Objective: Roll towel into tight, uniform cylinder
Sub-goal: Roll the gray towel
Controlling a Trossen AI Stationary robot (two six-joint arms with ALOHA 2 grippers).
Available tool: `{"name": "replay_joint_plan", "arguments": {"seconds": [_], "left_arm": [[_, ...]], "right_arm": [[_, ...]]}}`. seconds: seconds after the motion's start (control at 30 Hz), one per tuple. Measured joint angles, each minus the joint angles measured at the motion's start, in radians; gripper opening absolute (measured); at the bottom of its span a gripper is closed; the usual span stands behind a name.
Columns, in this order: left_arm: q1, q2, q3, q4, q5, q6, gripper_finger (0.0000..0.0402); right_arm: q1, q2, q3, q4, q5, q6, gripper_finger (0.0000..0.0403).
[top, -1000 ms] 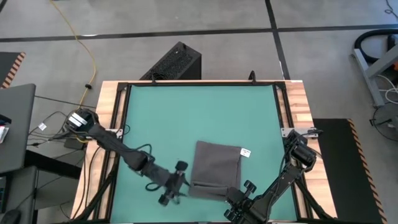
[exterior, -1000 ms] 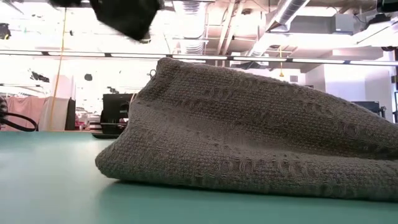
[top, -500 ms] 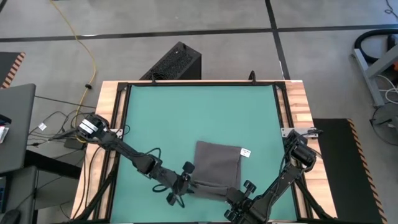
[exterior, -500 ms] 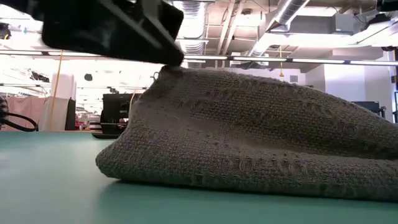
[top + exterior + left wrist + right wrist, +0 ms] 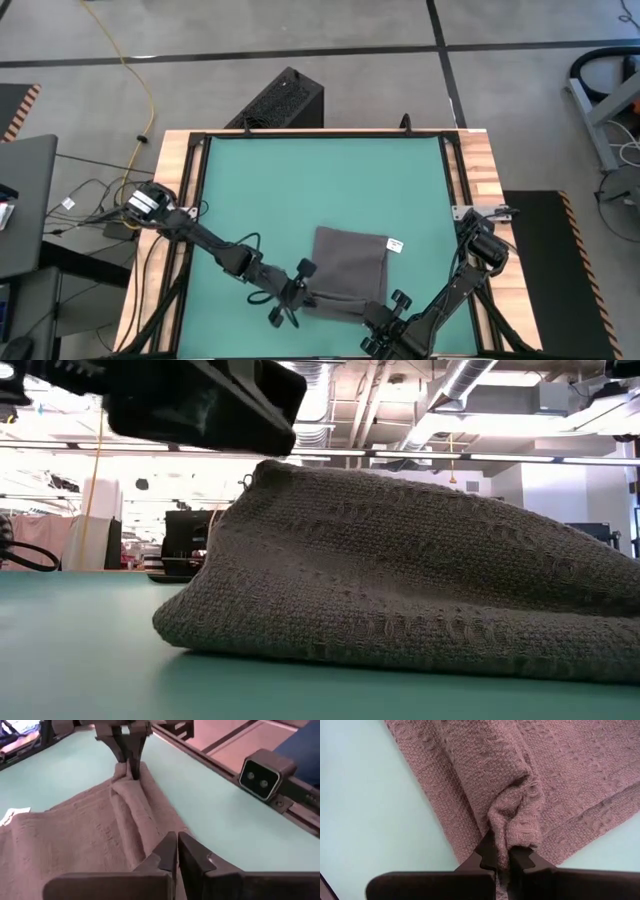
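Observation:
The dark grey towel [image 5: 347, 266] lies flat on the green mat [image 5: 320, 190], near its front edge, with its white tag [image 5: 394, 245] at the far right corner. My right gripper [image 5: 379, 311] is shut on a pinched fold at the towel's near right corner [image 5: 512, 827]. My left gripper [image 5: 303, 293] is at the towel's near left corner, fingers [image 5: 171, 849] shut, tips over the cloth's edge [image 5: 140, 810]; no cloth shows between them. In the low view the towel [image 5: 400, 580] bulges up, with the left gripper [image 5: 200, 405] above its left end.
A black box [image 5: 285, 98] stands on the floor beyond the table's far edge. The low camera [image 5: 262, 772] sits on the table frame near the towel. The mat stretches bare to the far side and left. Cables hang off the table's left.
My left arm has moved right and its gripper has reached the towel's near left corner. The right gripper and the towel have stayed put.

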Motion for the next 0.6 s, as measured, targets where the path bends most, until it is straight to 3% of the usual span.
{"name": "replay_joint_plan", "arguments": {"seconds": [0.23,0.37,0.6], "left_arm": [[0.000,0.078,0.001,0.075,0.042,-0.021,0.0000],[0.000,0.153,0.000,0.107,-0.003,-0.052,0.0000],[0.006,0.157,0.001,0.121,-0.039,-0.091,0.0000]], "right_arm": [[0.000,0.000,0.000,0.001,0.000,0.000,0.0026],[0.000,0.000,0.000,0.004,0.000,0.000,0.0026],[0.000,0.001,0.003,0.004,0.013,-0.038,0.0044]]}}
